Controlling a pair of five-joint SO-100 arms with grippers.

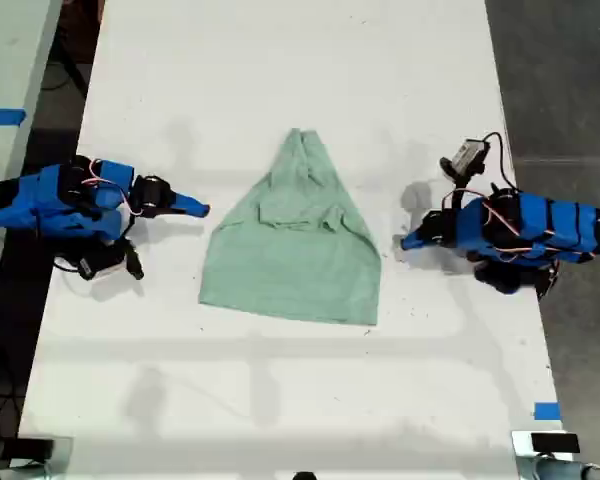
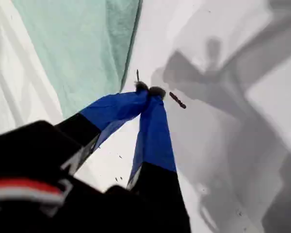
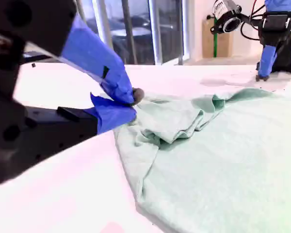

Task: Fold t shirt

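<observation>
The t shirt point(image 1: 295, 250) lies in the middle of the white table point(image 1: 280, 60), between my two arms. It is partly gathered: it narrows to a point at the far end in the exterior view and spreads to a wide straight hem nearer that view's bottom. It looks like thin, limp cloth, light and apt to wrinkle or slide on the smooth tabletop, so a pinch must catch the fabric at an edge or corner. I judge the two hem corners the best holds, as the bunched folds near the middle would drag unevenly. My first gripper point(image 2: 148, 91), on the exterior view's right, has its blue fingertips pressed together on nothing, just beside the shirt's edge. My second gripper point(image 3: 131, 99), on the exterior view's left, is also closed. In its wrist view the tips sit right at the rumpled border, but they seem not to be holding cloth. No container is in view.
</observation>
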